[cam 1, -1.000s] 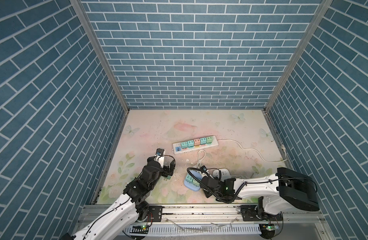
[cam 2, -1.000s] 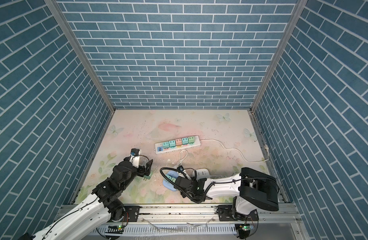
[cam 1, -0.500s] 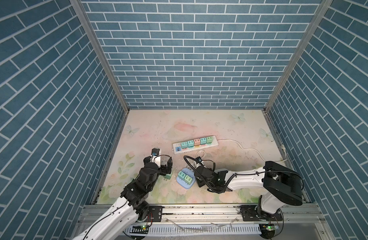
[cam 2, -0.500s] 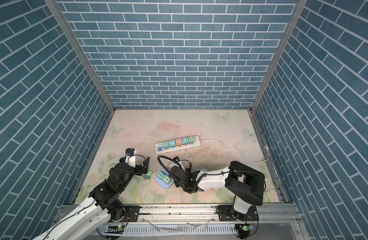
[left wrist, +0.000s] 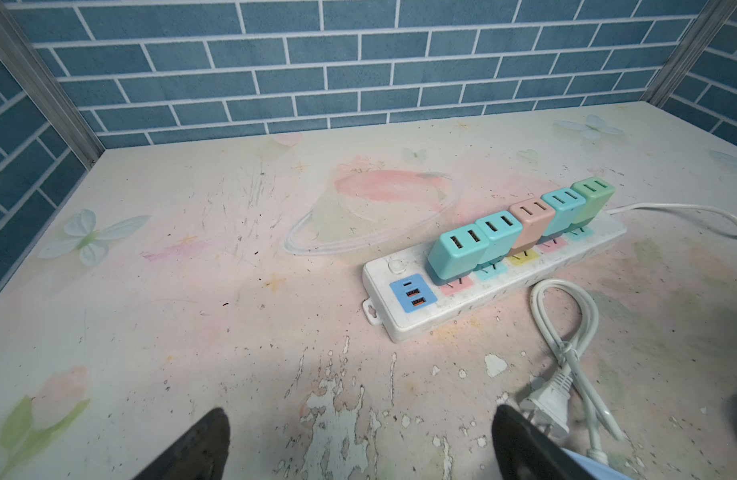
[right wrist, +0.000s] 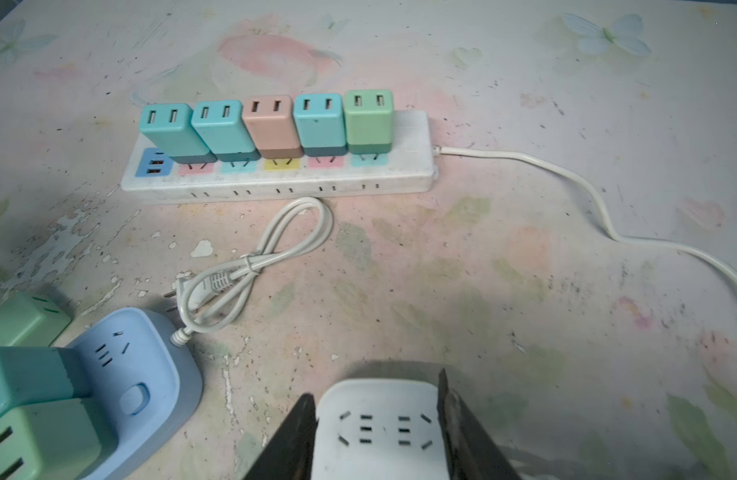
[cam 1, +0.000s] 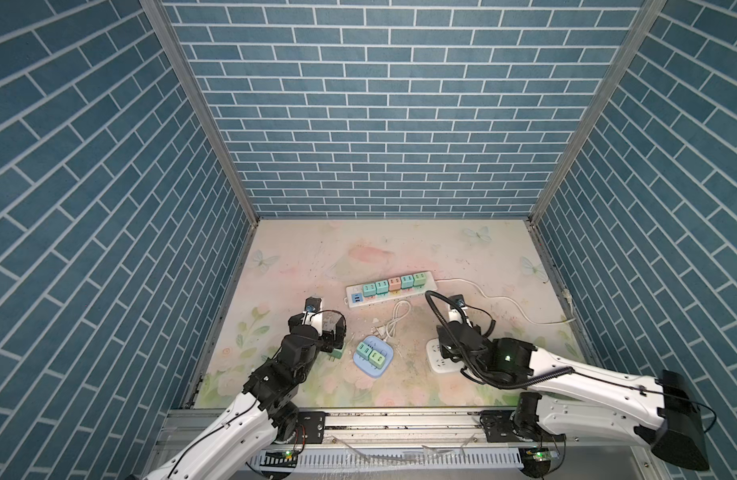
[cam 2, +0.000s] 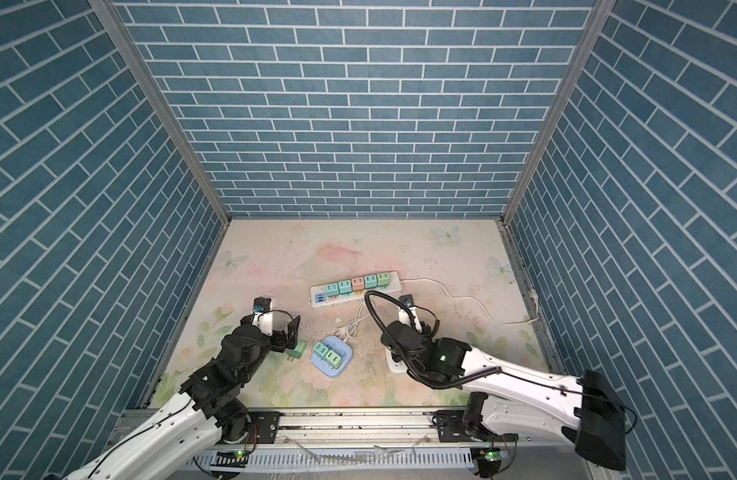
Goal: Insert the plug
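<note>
Your left tool [left wrist: 358, 440] is spread wide with nothing between its fingers. It hangs low over the surface [cam 1: 358, 249].

The loose green charger plug [cam 2: 297, 349] lies on its side on the surface. It is just beside your left tool, between that tool and the blue socket block [cam 2: 335, 372]. It does not touch the block. In both top views, two chargers already stick up out of the blue block.

Your right tool [right wrist: 375, 386] is at the white socket cube [right wrist: 379, 428]. You cannot tell from here if its fingers are squeezing the cube or not. The cube sits flat on the surface, near the blue block but apart from it.

Farther back lies the long white power strip [right wrist: 408, 137]. Five chargers stand in a row on it: three teal, one pinkish and one green. A small looped white cord [right wrist: 250, 266] with its own plug lies between the strip and the blue block.
</note>
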`<state>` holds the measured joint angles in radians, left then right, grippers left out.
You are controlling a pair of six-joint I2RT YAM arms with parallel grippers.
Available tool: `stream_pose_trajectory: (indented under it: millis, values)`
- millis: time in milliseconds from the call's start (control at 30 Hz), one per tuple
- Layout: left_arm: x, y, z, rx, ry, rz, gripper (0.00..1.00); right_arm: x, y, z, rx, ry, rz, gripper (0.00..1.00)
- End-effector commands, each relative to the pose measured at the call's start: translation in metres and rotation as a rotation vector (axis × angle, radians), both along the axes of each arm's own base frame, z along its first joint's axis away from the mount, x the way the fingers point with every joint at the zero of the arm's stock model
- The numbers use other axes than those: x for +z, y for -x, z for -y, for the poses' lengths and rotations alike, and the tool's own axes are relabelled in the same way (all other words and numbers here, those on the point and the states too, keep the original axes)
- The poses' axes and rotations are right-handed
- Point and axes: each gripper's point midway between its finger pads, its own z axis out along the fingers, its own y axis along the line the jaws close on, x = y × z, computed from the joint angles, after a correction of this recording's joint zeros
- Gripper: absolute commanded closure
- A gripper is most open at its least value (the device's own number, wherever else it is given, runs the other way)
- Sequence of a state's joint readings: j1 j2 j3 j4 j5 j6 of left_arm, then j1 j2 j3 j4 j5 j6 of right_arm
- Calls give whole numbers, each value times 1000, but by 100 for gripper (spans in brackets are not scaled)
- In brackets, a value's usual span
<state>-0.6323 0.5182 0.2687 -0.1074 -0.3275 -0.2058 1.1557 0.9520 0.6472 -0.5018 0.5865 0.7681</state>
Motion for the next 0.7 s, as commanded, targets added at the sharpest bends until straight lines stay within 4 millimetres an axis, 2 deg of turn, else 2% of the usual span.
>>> stream_pose_trajectory:
  millis: [0,100,167,267,367,533,567,633,667]
  values:
    - [-3,0,0,-2,-2,-9,0,-19,14,51,-138,50,-78,49]
    - [-4,1,1,-8,0,-11,0,-24,20,78,-221,39,-123,56]
    - [-3,1,1,-10,1,-11,1,-28,23,92,-271,23,-162,57]
    - [-3,1,1,-12,2,-11,0,-42,29,104,-348,0,-267,60]
    - [-4,1,2,-14,2,-12,1,-54,34,108,-412,-33,-353,63]
    - [-4,2,2,-16,2,-12,0,-74,38,102,-481,-144,-435,56]
    - [-3,1,2,-15,2,-11,0,-76,38,105,-505,-148,-440,52]
    - [-3,2,2,-17,3,-12,1,-81,39,113,-563,-155,-440,35]
    - [-3,1,2,-18,4,-10,0,-84,39,114,-580,-163,-443,31]
